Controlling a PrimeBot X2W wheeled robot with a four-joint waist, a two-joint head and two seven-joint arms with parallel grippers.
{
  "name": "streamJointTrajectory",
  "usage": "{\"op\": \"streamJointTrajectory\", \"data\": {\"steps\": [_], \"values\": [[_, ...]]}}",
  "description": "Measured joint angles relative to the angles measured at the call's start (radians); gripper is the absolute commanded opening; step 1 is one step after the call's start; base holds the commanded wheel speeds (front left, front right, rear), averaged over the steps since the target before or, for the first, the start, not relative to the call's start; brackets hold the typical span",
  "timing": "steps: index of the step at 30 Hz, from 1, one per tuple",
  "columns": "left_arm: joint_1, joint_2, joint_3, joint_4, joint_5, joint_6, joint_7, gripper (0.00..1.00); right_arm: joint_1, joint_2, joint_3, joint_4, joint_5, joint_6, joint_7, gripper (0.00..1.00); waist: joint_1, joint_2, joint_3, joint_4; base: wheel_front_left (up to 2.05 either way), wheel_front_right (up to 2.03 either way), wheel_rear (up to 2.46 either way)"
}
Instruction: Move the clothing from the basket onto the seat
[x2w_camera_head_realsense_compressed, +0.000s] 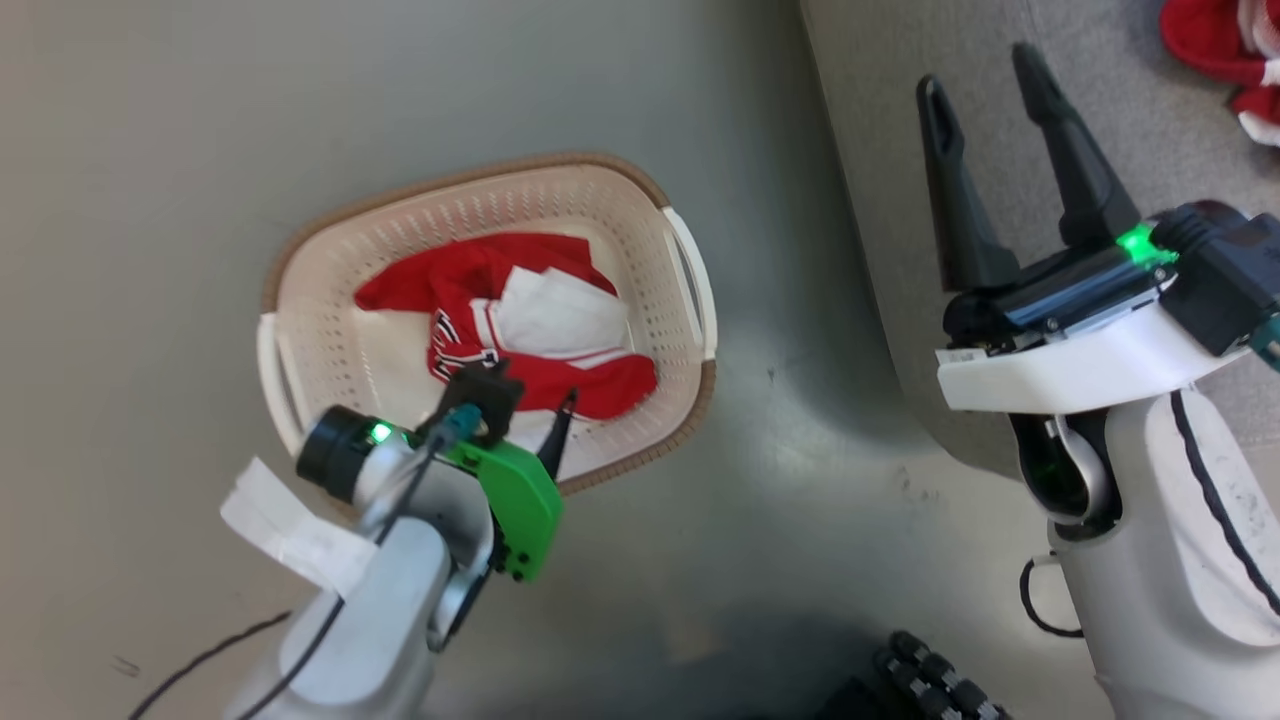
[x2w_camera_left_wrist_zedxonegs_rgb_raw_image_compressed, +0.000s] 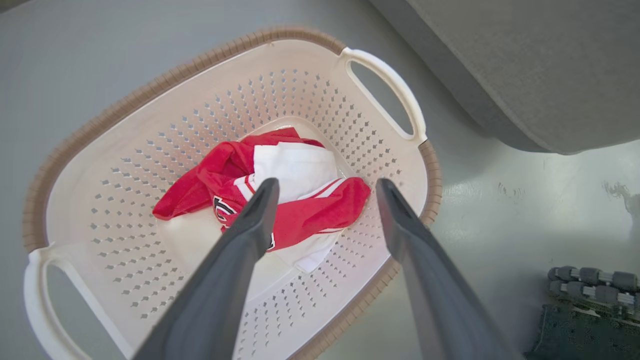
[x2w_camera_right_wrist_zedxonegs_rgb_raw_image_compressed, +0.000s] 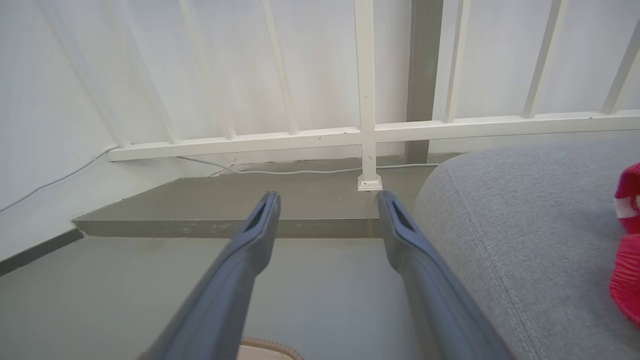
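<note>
A crumpled red jersey (x2w_camera_left_wrist_zedxonegs_rgb_raw_image_compressed: 310, 215) is seen lying on the bottom of the cream basket (x2w_camera_left_wrist_zedxonegs_rgb_raw_image_compressed: 125, 200), which is set on the grey floor (x2w_camera_head_realsense_compressed: 150, 150) just beside the grey seat (x2w_camera_head_realsense_compressed: 880, 150). A second red garment (x2w_camera_head_realsense_compressed: 1205, 40) with white trim is laid on the seat cushion. The left gripper (x2w_camera_left_wrist_zedxonegs_rgb_raw_image_compressed: 326, 186) is held above the basket, its fingers spread wide and clear of the cloth, while the right gripper (x2w_camera_head_realsense_compressed: 980, 72) is likewise held open and empty over the seat's edge, well apart from the garment there.
</note>
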Motion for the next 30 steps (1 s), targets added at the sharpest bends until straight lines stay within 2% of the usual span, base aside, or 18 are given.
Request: {"op": "streamJointTrajectory", "data": {"steps": [8, 11, 17, 30], "values": [[-0.113, 0.002, 0.045, 0.111, 0.000, 0.003, 0.035, 1.00, -0.056, 0.006, 0.012, -0.036, 0.005, 0.008, -0.018, 1.00, 0.0001, 0.0000, 0.117, -0.041, 0.00, 0.00, 0.00], [-0.159, 0.015, 0.065, 0.142, 0.005, 0.020, 0.045, 1.00, -0.073, 0.012, 0.028, -0.039, 0.012, 0.009, -0.021, 1.00, 0.0001, 0.0000, 0.160, -0.054, 0.00, 0.00, 0.00], [-0.233, 0.051, 0.071, 0.226, 0.026, 0.022, 0.054, 1.00, -0.095, 0.030, 0.043, -0.020, 0.040, 0.009, -0.040, 1.00, 0.0001, 0.0000, 0.249, -0.095, 0.00, 0.00, 0.00], [-0.310, 0.085, 0.082, 0.377, 0.058, 0.023, 0.065, 1.00, -0.112, 0.037, 0.072, 0.035, 0.072, 0.016, -0.061, 1.00, 0.0001, 0.0000, 0.312, -0.189, 0.00, 0.00, 0.00]]}}
